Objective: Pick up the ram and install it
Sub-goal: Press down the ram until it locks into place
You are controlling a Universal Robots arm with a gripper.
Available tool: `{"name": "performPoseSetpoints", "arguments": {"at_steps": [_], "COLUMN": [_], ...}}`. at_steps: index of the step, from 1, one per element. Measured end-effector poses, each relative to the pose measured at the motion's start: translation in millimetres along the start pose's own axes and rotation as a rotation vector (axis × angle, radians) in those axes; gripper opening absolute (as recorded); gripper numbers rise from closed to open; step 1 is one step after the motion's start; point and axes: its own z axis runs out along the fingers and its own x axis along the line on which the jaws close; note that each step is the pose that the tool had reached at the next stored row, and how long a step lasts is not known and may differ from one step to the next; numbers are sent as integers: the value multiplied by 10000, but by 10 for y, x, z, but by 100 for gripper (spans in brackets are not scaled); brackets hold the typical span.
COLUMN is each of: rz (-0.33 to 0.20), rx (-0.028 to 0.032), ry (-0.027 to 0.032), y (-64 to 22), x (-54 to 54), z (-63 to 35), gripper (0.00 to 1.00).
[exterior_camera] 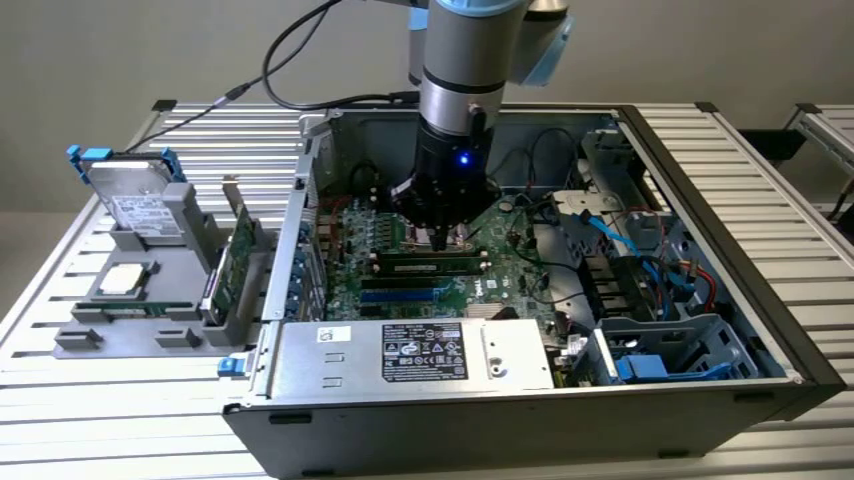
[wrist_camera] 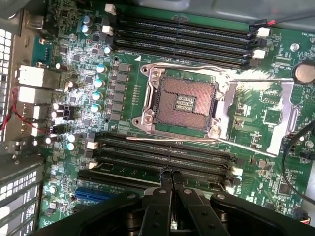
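Ram [exterior_camera: 424,265] seated just below closed jaws.

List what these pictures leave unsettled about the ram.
- Exterior view: whether the ram sits fully in its slot; too small to tell.
- Wrist view: most of the blue slot; the mount of the shut jaws covers it.
- Exterior view: the print on the power supply label; too small.

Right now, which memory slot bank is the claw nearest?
The bank between the CPU socket and the blue slot: the shut claw sits at its edge. The other bank lies beyond the socket.
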Motion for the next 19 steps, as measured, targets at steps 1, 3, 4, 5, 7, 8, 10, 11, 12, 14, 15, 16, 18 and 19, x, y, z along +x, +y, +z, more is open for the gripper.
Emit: {"name": "performPoseSetpoints", "arguments": {"at_steps": [1,3,4,5,7,8,10,11,12,14,15,16,18,19], "rz": [123,348,468,576,821,941,1037,1036,1036,1036,1037,1037,1037,1037], "rx": [8,21,28,31,34,31,26,26,28,29,29,30,31,32], "ry": [1,2,3,3,3,2,-1,-10,-18,-36,-44,-53,-71,-79], "y": [0,0,0,0,0,0,1,1,0,0,0,0,0,0], "x": [0,0,0,0,0,0,3,2,2,2,2,2,2,3], "z": [0,0,0,0,0,0,1,1,0,0,0,0,0,-1], "gripper": [10,10,10,10,10,10,10,10,10,10,10,10,10,10]}}
